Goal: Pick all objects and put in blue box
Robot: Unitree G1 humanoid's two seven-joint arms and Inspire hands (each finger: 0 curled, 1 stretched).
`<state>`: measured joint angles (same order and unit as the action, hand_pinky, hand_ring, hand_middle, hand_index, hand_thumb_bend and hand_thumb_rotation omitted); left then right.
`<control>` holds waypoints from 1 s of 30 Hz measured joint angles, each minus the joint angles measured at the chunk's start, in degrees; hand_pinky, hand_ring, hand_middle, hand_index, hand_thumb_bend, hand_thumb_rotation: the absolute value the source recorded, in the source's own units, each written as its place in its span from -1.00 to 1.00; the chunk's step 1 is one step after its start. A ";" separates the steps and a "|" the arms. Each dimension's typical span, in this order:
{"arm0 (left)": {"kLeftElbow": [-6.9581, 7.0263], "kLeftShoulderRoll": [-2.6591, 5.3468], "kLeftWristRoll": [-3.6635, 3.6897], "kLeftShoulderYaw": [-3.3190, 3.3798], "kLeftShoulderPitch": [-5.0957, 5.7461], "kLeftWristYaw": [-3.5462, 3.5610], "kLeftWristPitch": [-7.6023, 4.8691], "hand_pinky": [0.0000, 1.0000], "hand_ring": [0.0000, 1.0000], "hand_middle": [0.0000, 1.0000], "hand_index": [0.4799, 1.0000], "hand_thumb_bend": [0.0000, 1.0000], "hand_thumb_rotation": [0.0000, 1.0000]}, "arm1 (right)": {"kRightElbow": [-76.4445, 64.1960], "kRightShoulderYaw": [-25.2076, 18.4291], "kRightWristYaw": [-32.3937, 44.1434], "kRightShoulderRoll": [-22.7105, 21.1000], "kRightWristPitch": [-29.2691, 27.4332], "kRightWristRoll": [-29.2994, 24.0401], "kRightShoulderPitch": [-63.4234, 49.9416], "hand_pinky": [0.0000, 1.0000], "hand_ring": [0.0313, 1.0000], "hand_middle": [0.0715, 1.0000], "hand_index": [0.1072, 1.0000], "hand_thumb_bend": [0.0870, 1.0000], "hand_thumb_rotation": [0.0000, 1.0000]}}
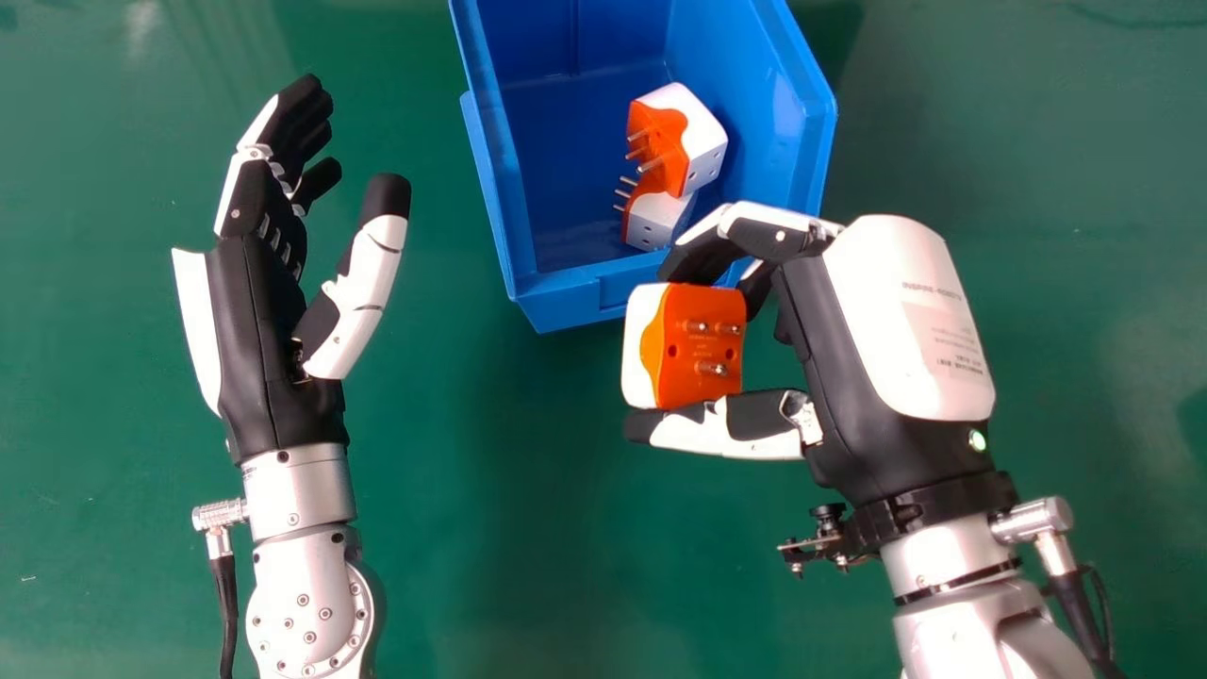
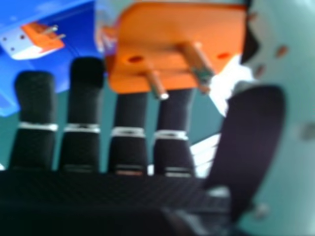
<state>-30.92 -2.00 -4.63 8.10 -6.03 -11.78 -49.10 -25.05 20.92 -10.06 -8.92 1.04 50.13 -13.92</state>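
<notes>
Near the blue box's rim (image 1: 603,290), a plug adapter (image 1: 696,354) was pinched by the right hand (image 1: 905,330), well apart from the loose-fingered left hand (image 1: 259,339); in the right hand view, its prongs (image 2: 156,84) were shown

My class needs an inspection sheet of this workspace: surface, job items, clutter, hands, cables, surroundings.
Surface: green tabletop, with light glare.
Job's things: blue box holding two orange-and-white plug adapters, overlapping in the head view; third adapter held outside, by its near wall.
Clutter: nothing seen.
Hands: right hand curled round the third adapter; left hand open, left of the box.
Cables: black cable at left wrist, another at right.
Surroundings: nothing seen beyond the tabletop in the head view.
</notes>
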 measured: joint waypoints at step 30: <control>-2.43 0.09 0.73 0.52 -1.07 0.18 -0.79 0.65 0.70 0.68 0.26 0.27 -0.03 | 16.62 -4.28 -6.50 0.28 -4.90 0.06 27.50 -0.47 -0.22 0.04 -0.07 -0.13 -1.00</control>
<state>-33.35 -1.90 -3.91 8.62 -7.11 -11.60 -49.89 -8.44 16.64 -16.56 -8.64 -3.86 50.19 13.58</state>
